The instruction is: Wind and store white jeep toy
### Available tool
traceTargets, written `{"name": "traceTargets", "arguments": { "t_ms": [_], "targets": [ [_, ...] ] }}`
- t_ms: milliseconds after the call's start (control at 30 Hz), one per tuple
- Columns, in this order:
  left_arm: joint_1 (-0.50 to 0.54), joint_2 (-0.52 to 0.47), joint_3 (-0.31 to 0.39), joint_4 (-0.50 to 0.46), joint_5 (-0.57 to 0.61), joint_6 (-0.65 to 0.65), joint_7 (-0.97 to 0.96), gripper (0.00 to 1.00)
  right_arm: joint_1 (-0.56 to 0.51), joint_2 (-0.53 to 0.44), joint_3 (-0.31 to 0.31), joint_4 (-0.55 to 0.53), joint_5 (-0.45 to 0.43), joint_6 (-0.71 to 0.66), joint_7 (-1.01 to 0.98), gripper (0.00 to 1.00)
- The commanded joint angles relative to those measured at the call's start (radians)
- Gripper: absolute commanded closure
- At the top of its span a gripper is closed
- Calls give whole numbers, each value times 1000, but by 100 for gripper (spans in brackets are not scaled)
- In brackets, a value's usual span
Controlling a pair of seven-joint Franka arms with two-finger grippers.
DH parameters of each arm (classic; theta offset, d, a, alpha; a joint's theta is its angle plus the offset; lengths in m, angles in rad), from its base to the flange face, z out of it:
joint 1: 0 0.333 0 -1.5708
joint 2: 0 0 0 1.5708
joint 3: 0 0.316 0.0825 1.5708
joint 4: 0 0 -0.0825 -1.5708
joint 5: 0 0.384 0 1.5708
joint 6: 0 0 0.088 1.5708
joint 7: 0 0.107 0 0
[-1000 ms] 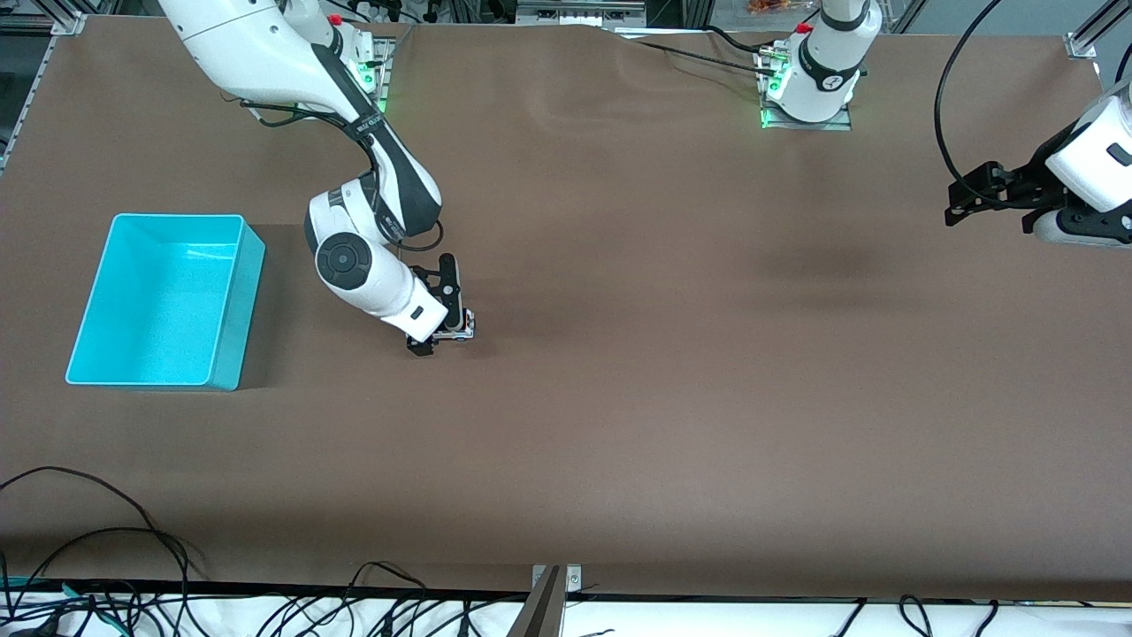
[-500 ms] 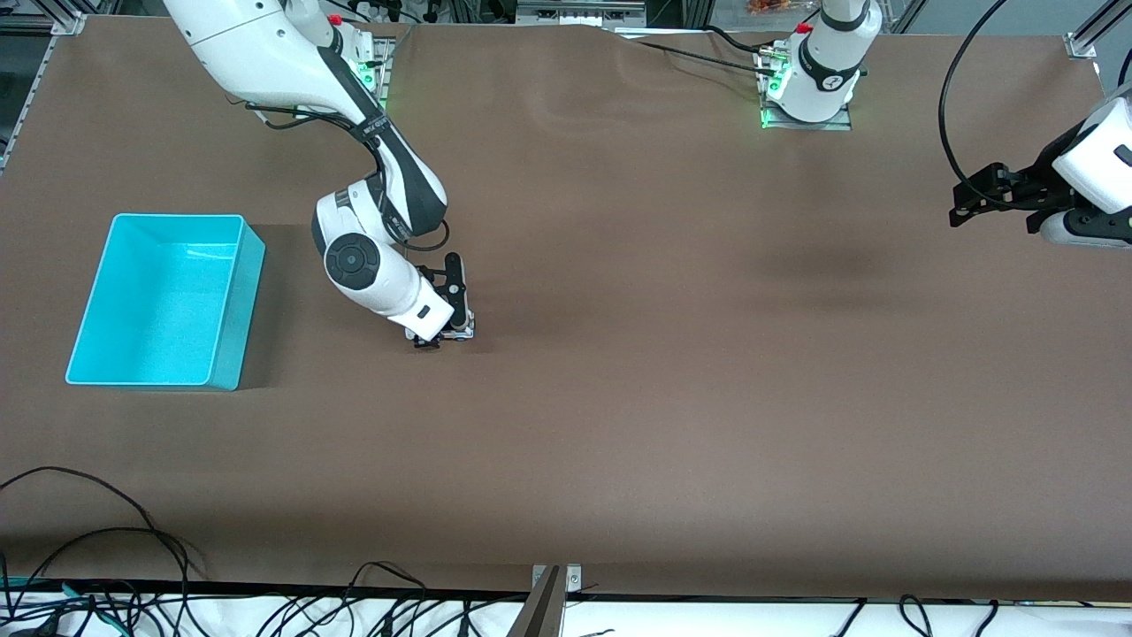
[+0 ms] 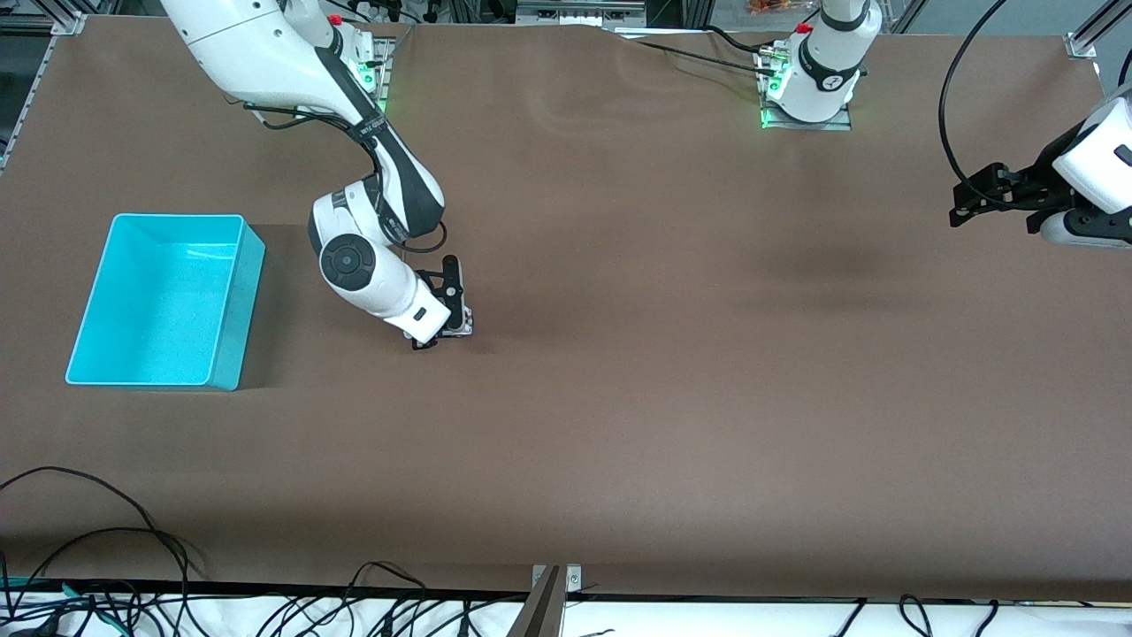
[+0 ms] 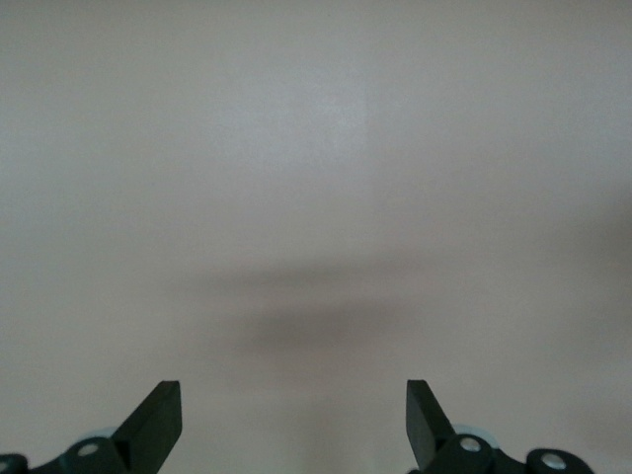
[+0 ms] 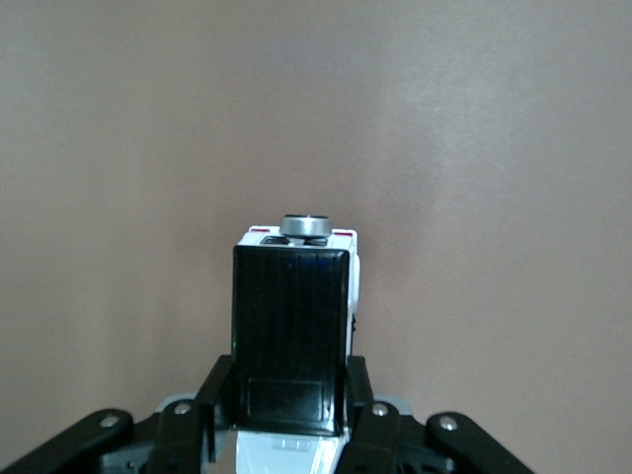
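The white jeep toy (image 3: 459, 328), boxy with a black roof, sits between the fingers of my right gripper (image 3: 445, 336), low at the brown table near its middle. In the right wrist view the jeep (image 5: 292, 331) fills the space between the two black fingers (image 5: 219, 395), which press on its sides; my right gripper (image 5: 292, 415) is shut on it. I cannot tell whether its wheels touch the table. My left gripper (image 3: 959, 208) hangs open and empty over the left arm's end of the table; its wrist view shows the spread left gripper (image 4: 292, 420) above bare table.
An empty turquoise bin (image 3: 240, 310) stands toward the right arm's end of the table, beside the right gripper. Loose black cables (image 3: 106, 531) lie along the table edge nearest the front camera.
The right arm's wrist and gripper shifted slightly toward the left arm's end, then a little back, closing on the jeep. The left arm shifted slightly, then held still.
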Motion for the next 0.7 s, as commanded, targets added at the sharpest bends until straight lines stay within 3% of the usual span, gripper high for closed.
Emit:
{"name": "traceTargets", "arguments": {
  "t_ms": [0,400,667],
  "targets": [
    [4,19,-3,37,-19,-18,-9,0,-17,-64,-4,4,14,-34,-11,82],
    [4,19,-4,35,-21,-20,-9,0,-156,-223,-24,17,14,-238,-97,82],
    [4,19,-4,35,-21,-21,-9,0,-188,-329,-136,4,16,-362,-250,82]
  ]
}}
